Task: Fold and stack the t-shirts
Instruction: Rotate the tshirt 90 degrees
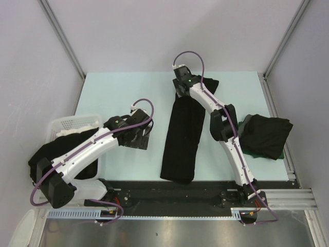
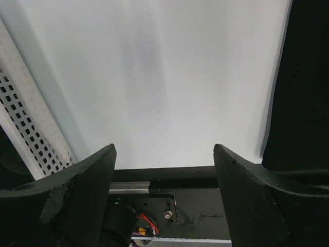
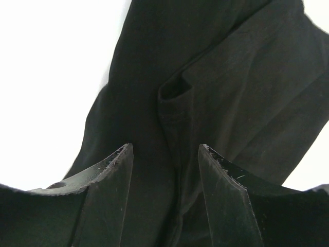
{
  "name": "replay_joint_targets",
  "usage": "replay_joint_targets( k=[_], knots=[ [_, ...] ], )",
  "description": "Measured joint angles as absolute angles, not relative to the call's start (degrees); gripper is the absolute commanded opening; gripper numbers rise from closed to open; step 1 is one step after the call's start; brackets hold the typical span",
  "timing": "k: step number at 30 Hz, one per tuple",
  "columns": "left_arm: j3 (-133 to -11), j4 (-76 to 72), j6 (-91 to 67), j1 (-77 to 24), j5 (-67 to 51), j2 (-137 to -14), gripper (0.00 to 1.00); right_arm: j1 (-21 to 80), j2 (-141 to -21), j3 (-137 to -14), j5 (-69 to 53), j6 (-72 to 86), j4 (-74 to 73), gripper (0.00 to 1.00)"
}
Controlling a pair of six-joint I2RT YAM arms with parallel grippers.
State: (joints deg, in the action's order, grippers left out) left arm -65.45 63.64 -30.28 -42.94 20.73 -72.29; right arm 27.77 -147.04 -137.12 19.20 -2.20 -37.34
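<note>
One black t-shirt lies folded into a long narrow strip down the middle of the table. My right gripper hovers over the strip's far end. In the right wrist view this gripper is open, with a ridge of the black cloth running under the gap between its fingers. My left gripper is open over bare table to the left of the strip; in the left wrist view the gripper holds nothing, and the strip's edge is at the right. More t-shirts hang out of the basket.
A white slotted basket stands at the table's left edge; its wall is close on the left of my left gripper. A folded black pile lies on green cloth at the right edge. Grey walls enclose the table.
</note>
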Motion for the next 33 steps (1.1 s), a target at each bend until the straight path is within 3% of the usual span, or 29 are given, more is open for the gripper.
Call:
replay_joint_targets(
  k=[6, 16, 21, 24, 28, 31, 33],
  knots=[
    [-64.6, 63.9, -31.2, -42.9, 20.6, -72.2, 0.83, 27.5, -147.2, -137.7, 19.2, -2.2, -34.5, 0.58],
    [-64.5, 64.0, -31.9, -42.9, 20.3, -72.3, 0.83, 27.2, -148.0, -137.7, 19.0, -2.0, -31.4, 0.5],
    [-64.5, 64.0, -32.0, -42.9, 20.3, -72.3, 0.83, 26.9, -148.9, -137.7, 19.2, -1.9, -31.2, 0.51],
    [-64.5, 64.0, -32.0, -42.9, 20.3, -72.4, 0.83, 26.6, -149.2, -137.7, 19.3, -1.9, -31.2, 0.46],
    [-64.5, 64.0, -32.0, -42.9, 20.3, -72.6, 0.83, 26.2, -149.6, -137.7, 19.4, -1.7, -31.2, 0.11],
    [-64.5, 64.0, -32.0, -42.9, 20.3, -72.8, 0.83, 26.0, -149.6, -137.7, 19.9, -1.2, -31.1, 0.0],
    [-64.5, 64.0, -32.0, -42.9, 20.3, -72.9, 0.83, 25.8, -149.6, -137.8, 20.3, -0.9, -31.1, 0.0]
  ],
)
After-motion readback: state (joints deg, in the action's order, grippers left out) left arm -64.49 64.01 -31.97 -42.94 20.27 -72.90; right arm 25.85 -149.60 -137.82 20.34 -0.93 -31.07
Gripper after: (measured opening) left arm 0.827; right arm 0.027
